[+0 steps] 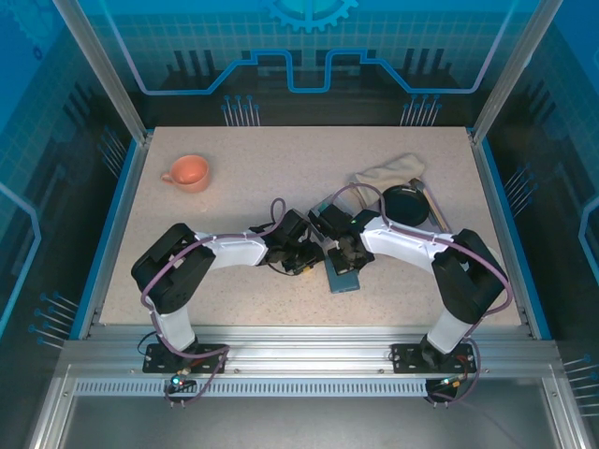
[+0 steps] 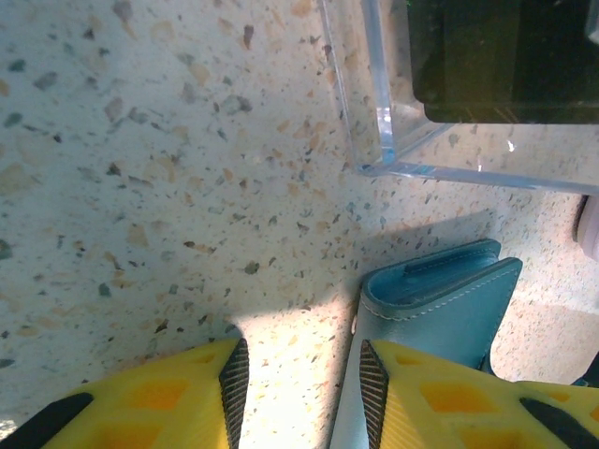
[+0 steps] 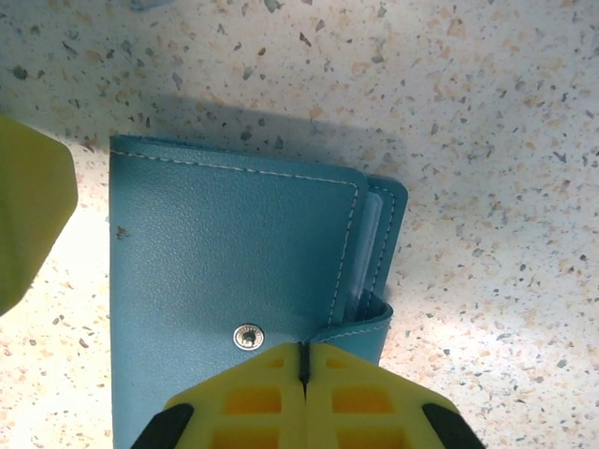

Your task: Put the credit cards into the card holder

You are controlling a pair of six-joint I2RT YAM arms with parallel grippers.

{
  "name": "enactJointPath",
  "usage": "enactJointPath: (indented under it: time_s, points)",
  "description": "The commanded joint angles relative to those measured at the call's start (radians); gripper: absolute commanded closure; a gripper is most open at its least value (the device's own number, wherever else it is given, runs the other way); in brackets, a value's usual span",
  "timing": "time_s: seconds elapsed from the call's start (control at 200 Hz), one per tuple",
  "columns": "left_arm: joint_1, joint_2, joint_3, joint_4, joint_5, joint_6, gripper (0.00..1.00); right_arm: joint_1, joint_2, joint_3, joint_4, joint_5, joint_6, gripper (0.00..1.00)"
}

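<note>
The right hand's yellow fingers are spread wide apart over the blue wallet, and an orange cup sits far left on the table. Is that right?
Not quite: the yellow fingers of the right hand are pressed shut together over the blue wallet, as the right wrist view shows. The orange cup does sit far left on the table.

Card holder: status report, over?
Left gripper open beside card holder. Right gripper shut at its flap edge. Clear box close by, apart.
</note>
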Motion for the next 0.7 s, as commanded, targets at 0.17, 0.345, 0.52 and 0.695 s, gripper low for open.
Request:
enactJointPath:
  time_s: [0.17, 0.345, 0.52, 0.695]
  points:
    - [-0.002, 0.006, 0.021, 0.004, 0.067, 0.039, 0.59, -0.026, -0.080, -0.023, 0.031, -0.106, 0.007, 1.00]
    - [-0.022, 0.053, 0.068, -0.009, 0.097, 0.063, 0.64, -0.095, -0.094, -0.079, 0.116, -0.275, 0.010, 1.00]
    - [-0.032, 0.080, 0.081, -0.023, 0.096, 0.057, 0.75, -0.133, -0.087, -0.118, 0.189, -0.387, 0.027, 1.00]
    - [-0.042, 0.086, 0.083, -0.013, 0.100, 0.054, 0.77, -0.157, -0.081, -0.145, 0.230, -0.427, 0.050, 1.00]
